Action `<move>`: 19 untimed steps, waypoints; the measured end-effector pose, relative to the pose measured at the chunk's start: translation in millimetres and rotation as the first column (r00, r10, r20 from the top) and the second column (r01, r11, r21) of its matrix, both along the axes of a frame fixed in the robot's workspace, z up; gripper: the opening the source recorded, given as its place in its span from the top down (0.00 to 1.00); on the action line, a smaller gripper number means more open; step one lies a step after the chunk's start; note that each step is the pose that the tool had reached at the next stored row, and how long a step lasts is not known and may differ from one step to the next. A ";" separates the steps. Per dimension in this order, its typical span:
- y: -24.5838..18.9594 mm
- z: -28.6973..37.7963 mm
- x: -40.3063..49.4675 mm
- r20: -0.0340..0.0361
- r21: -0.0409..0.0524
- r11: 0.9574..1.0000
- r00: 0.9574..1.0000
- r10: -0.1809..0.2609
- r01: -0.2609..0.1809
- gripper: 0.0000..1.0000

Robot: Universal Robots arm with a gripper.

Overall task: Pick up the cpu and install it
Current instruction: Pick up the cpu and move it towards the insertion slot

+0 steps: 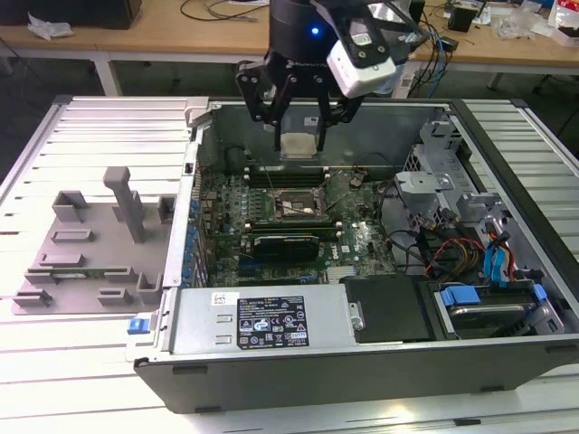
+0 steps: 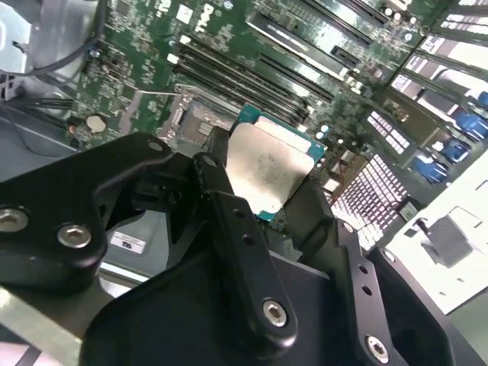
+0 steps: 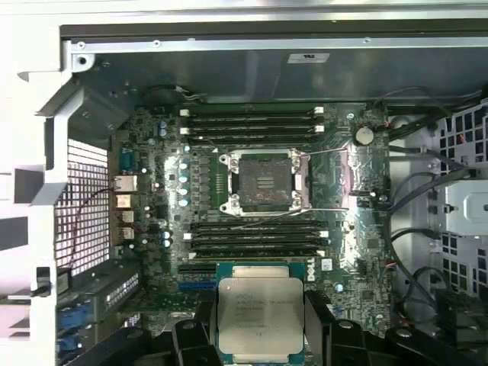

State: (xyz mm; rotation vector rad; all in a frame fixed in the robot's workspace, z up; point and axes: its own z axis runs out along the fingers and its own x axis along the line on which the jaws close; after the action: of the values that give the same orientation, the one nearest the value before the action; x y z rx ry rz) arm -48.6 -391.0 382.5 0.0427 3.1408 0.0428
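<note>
Slatted metal table (image 1: 81, 136) carries everything. Open computer case (image 1: 380, 371) lies on its side across the middle, interior facing up. Drive bays (image 1: 434, 172) and blue-tabbed cabling sit toward the exterior view's right. Silver panel just inside the near wall of the case bears a black label (image 1: 272, 322) with white print and rows of marks, and a small white sticker (image 1: 223, 298) beside it; print too small to make out. Grey fixture tray (image 1: 86, 249) with upright posts sits on the table at the exterior view's left, just beside the case.

Green motherboard (image 1: 362, 237) covers the case floor. Memory slots (image 3: 252, 122) run on both sides of the socket (image 3: 263, 181), which is open, contact field uncovered, thin lever wires swung aside.

Arm (image 1: 298, 27) comes down from above, wrist vertical, a blue light (image 1: 314, 32) lit on its black housing. White-and-grey camera block (image 1: 362, 56) is fixed to its side. End effector (image 1: 299, 137) points straight down above the far part of the board, black fingers (image 2: 232, 229) clenched on opposite edges of the cpu (image 1: 299, 145).

The cpu is held flat and level, metal top toward the wrist cameras. It is clear of the board, apart from the socket, not seated. In the first wrist view the cpu (image 3: 259, 313) shows several lines of dark lettering on its top; in the second wrist view the cpu (image 2: 267, 168) looks dull silver with a teal-green rim
</note>
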 end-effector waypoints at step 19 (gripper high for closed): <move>0.0 -10.6 7.4 0.000 0.000 1.000 1.000 0.000 0.000 0.45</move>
State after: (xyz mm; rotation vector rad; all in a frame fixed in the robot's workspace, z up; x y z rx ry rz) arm -41.1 -391.0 371.9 0.0424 3.1408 0.0427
